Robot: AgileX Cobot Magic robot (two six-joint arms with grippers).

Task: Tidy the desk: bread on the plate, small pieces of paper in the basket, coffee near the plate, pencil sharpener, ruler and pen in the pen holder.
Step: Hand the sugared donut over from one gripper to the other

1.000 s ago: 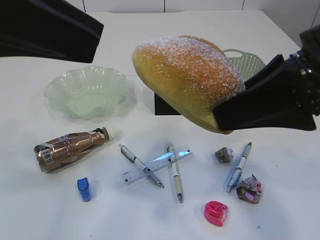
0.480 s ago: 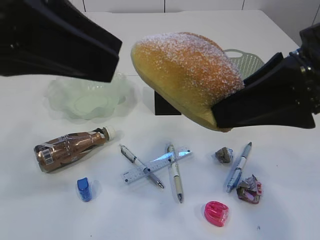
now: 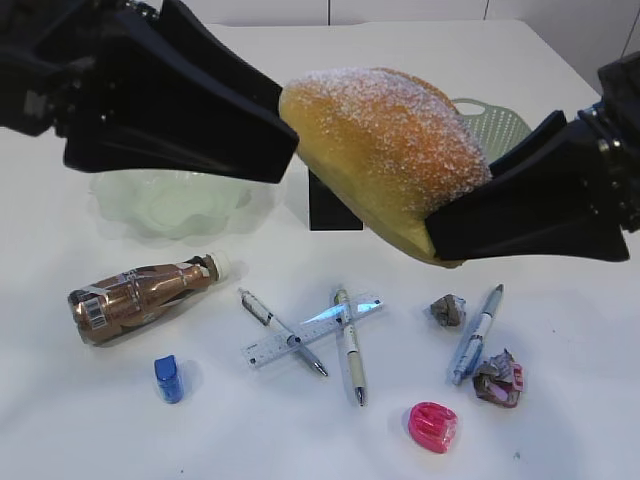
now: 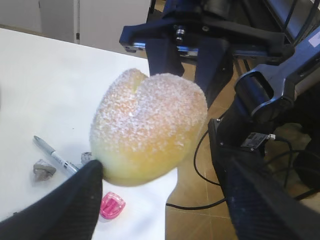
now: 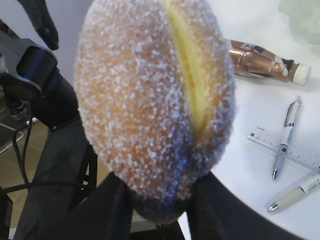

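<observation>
Bread (image 3: 385,150): you hold it aloft, pinched at its 5 o'clock end by the right gripper (image 3: 440,235).
Left gripper (image 4: 160,195): spread wide, tip at the bread's 9 o'clock edge.
Plate (image 3: 170,195): bare at 8 o'clock.

The right gripper (image 5: 157,192) is high above the table, squeezing the bread (image 3: 385,150) by its bottom end. The left gripper (image 4: 160,190) is spread wide around the bread.
</observation>
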